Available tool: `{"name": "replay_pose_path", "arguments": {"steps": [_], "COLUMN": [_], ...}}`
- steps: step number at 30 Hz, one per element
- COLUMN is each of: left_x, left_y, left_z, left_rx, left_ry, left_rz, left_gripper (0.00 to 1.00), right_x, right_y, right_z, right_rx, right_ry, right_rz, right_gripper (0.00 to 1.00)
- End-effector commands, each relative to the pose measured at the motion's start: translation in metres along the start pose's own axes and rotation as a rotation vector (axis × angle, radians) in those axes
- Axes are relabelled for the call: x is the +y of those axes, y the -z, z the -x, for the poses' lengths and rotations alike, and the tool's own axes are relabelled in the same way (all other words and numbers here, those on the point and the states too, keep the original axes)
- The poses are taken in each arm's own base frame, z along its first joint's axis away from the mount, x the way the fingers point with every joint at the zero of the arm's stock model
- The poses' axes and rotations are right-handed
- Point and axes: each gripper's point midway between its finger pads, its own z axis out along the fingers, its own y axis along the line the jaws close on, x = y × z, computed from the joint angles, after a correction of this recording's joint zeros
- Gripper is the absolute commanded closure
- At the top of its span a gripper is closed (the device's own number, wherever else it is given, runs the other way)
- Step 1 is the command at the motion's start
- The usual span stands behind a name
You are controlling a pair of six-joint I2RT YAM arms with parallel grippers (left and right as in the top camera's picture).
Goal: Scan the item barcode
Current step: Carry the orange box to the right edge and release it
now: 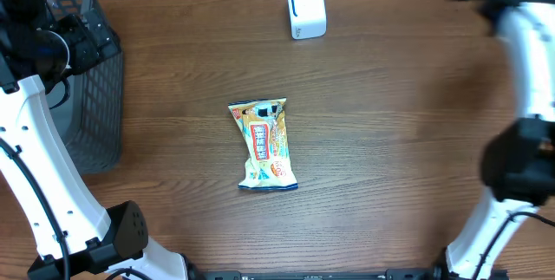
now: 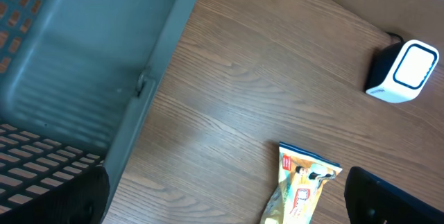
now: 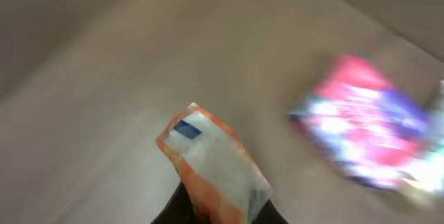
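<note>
Your right gripper (image 3: 216,216), narrow, appears to pinch an orange pouch (image 3: 208,161); the scanner (image 1: 306,9) lies at that arm's 10 o'clock. Your left gripper (image 2: 229,207) stands wide. The packet (image 1: 263,145) lies mid-table, long axis 12-to-6, with the scanner at its 12.

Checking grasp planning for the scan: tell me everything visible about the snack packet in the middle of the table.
The snack packet is a glossy, slightly crinkled film pouch. It is mostly yellow and orange, with a red-and-white label panel and blue edging at both crimped ends. It looks sealed and lies flat, printed face up, on the wooden table. Its long axis runs roughly near to far, slightly slanted. Only the table touches it, and no barcode can be made out on the upturned face.
</note>
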Motion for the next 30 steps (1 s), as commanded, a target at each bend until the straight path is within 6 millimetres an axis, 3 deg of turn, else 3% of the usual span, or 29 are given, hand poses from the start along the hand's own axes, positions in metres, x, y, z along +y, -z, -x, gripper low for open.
{"name": "replay_pose_path", "arguments": {"steps": [1,4,6,12,15,22,24,27,30], "left_x": [0.004,0.004,0.004,0.004,0.004,0.004,0.004,0.004,0.004], "left_y": [0.006,0.006,0.006,0.006,0.006,0.006,0.006,0.006,0.006], "left_z": [0.0,0.0,0.0,0.0,0.0,0.0,0.0,0.0,0.0], "left_rx": [-0.014,-0.014,-0.014,-0.014,-0.014,-0.014,-0.014,-0.014,-0.014], "left_ry": [-0.008,-0.008,-0.008,-0.008,-0.008,-0.008,-0.008,-0.008,-0.008], "left_rz": [0.008,0.008,0.008,0.008,0.008,0.008,0.008,0.008,0.008], "left_gripper": [0.0,0.0,0.0,0.0,0.0,0.0,0.0,0.0,0.0], "right_x": [-0.058,-0.114,-0.141,-0.194,-0.211,-0.224,-0.224,-0.216,-0.195], "right_y": [-0.029,-0.057,-0.07,-0.099,-0.111,-0.117,-0.117,-0.117,-0.113], "right_z": [0.008,0.015,0.016,0.016,0.014,0.015,0.014,0.012,0.011], "right_rx": [0.071,0.119,0.148,0.186,0.195,0.195,0.199,0.22,0.262], "right_ry": [-0.135,-0.23,-0.289,-0.418,-0.446,-0.468,-0.469,-0.473,-0.466], "right_rz": [-0.067,-0.129,-0.137,-0.138,-0.161,-0.177,-0.172,-0.13,-0.027], "right_gripper": [0.96,0.96,0.96,0.87,0.83,0.74,0.64,0.51,0.47]}}
